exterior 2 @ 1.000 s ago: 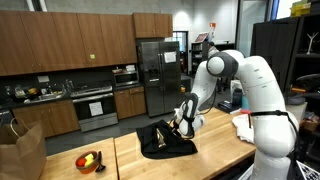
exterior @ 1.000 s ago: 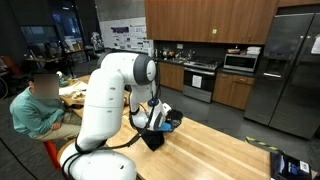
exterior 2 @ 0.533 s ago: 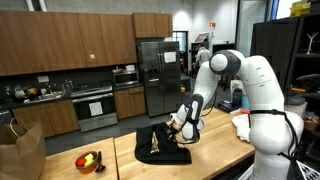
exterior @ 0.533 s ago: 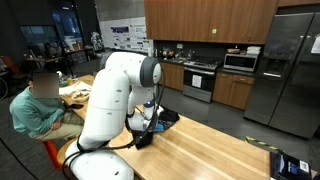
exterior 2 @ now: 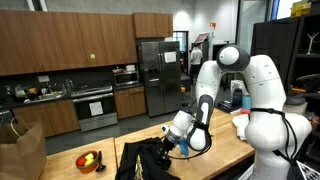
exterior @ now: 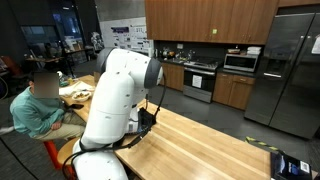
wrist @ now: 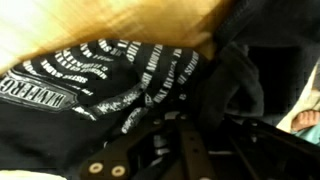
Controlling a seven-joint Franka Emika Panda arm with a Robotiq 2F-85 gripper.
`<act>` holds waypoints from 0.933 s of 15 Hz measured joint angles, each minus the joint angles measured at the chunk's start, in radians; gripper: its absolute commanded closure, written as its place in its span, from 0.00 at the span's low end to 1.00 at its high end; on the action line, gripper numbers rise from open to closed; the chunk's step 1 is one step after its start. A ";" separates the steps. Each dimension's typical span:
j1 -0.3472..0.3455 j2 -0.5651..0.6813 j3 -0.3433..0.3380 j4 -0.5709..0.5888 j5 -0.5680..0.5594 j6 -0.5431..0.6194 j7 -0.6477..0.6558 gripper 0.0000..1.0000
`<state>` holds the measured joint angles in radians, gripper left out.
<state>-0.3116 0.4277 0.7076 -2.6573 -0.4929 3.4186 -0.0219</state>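
A black shirt (exterior 2: 138, 162) with white lettering lies bunched on the wooden table (exterior 2: 222, 148), near its front edge. My gripper (exterior 2: 166, 147) is low over the shirt's right side and shut on a fold of it. In the wrist view the black shirt (wrist: 90, 90) fills most of the frame, with bare table wood (wrist: 110, 20) at the top. My gripper (wrist: 200, 140) shows as dark fingers (wrist: 192, 150) pressed into the cloth. In an exterior view the arm's white body (exterior: 115, 100) hides the gripper, and only a dark piece (exterior: 148, 118) shows beside it.
A bowl of fruit (exterior 2: 90, 160) and a brown paper bag (exterior 2: 20, 150) stand on the neighbouring table. White cloth (exterior 2: 245, 124) lies by the robot base. A person (exterior: 35, 105) sits behind the arm. A dark blue object (exterior: 290, 165) rests at the table's far end.
The gripper has shut on the shirt and moved toward the table's front edge, dragging the shirt along with it. The arm has swung across with the gripper at about the same height.
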 measured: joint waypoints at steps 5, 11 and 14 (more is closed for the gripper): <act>-0.256 -0.008 0.305 -0.002 -0.091 -0.069 0.074 0.96; -0.668 -0.017 0.736 0.024 -0.127 -0.130 0.108 0.96; -0.881 -0.010 0.976 0.064 -0.136 -0.207 0.111 0.96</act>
<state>-1.1927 0.4178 1.6833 -2.5934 -0.6287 3.2119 0.0894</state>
